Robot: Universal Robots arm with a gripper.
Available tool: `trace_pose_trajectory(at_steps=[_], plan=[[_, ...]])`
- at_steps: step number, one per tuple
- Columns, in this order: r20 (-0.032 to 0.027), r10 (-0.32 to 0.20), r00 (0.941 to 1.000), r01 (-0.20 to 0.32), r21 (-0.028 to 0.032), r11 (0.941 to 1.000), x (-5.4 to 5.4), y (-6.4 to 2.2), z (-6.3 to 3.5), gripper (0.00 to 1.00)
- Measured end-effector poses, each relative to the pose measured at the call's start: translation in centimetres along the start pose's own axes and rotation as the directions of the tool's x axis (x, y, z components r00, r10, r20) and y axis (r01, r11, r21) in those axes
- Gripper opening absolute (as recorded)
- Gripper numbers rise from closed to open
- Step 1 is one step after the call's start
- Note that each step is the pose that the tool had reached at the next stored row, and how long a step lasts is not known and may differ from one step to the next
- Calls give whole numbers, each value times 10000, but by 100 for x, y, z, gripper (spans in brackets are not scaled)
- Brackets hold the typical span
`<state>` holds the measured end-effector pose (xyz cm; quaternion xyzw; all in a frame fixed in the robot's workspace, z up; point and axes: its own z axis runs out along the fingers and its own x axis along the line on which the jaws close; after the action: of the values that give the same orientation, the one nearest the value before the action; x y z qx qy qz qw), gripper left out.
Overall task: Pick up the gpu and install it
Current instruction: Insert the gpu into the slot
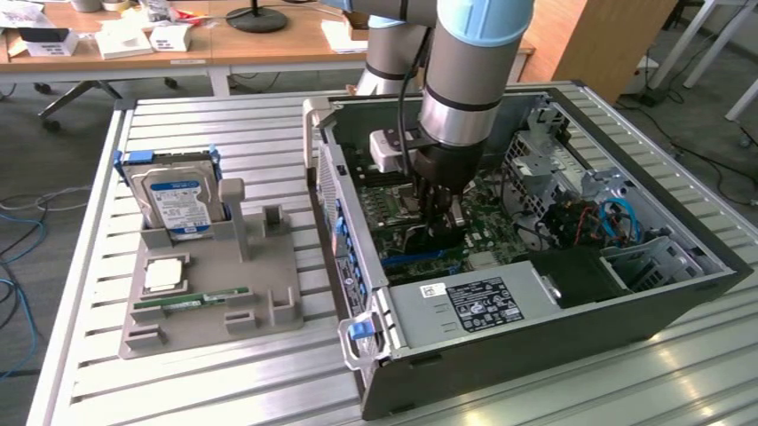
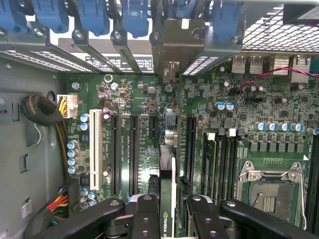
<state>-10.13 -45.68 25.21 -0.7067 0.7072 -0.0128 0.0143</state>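
Note:
The gpu [image 2: 167, 174] is seen edge-on in the wrist view as a thin card with a green logo near the fingers. It stands upright over the green motherboard [image 2: 144, 99], between two long black slots [image 2: 133, 149]. Its metal bracket end [image 2: 172, 55] reaches the case's rear slot openings. My gripper [image 2: 169, 219] is shut on the card, one black finger [image 2: 144, 219] on each face. In the exterior view the gripper [image 1: 438, 226] is low inside the open computer case [image 1: 663, 302], just above the board. Whether the card sits in a slot I cannot tell.
A grey parts holder [image 1: 213, 293] on the slatted table carries a silver hard drive [image 1: 177, 200] and a green RAM stick [image 1: 190, 302]. Inside the case are the power supply [image 1: 468, 302], blue cables [image 1: 616, 217], a CPU socket [image 2: 271, 191] and a cable bundle [image 2: 45, 112].

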Motion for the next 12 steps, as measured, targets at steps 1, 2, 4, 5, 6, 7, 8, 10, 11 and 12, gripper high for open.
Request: trace_pose_trajectory(at_steps=[1, 2, 4, 5, 6, 7, 8, 10, 11, 12], plan=[[0, 1, 10000, -1, 8, 10000, 0, 3, 1, 26], [1, 0, 10000, 0, 14, 10000, 0, 4, 2, 26], [1, 0, 10000, 0, 24, 10000, 0, 7, 4, 26], [1, 0, 10000, 0, 26, 10000, 0, 8, 5, 26], [0, 1, 10000, -1, 29, 10000, 0, 9, 7, 26], [-1, 0, 10000, 0, 30, 10000, 1, 10, 8, 26], [-1, 0, 10000, 0, 31, 10000, 1, 10, 11, 26], [0, 0, 10000, 0, 34, 10000, 0, 10, 16, 26], [-1, 1, 10000, -1, 34, 10000, 0, 11, 17, 26], [-1, 1, 10000, -1, 35, 10000, 0, 11, 17, 26]])
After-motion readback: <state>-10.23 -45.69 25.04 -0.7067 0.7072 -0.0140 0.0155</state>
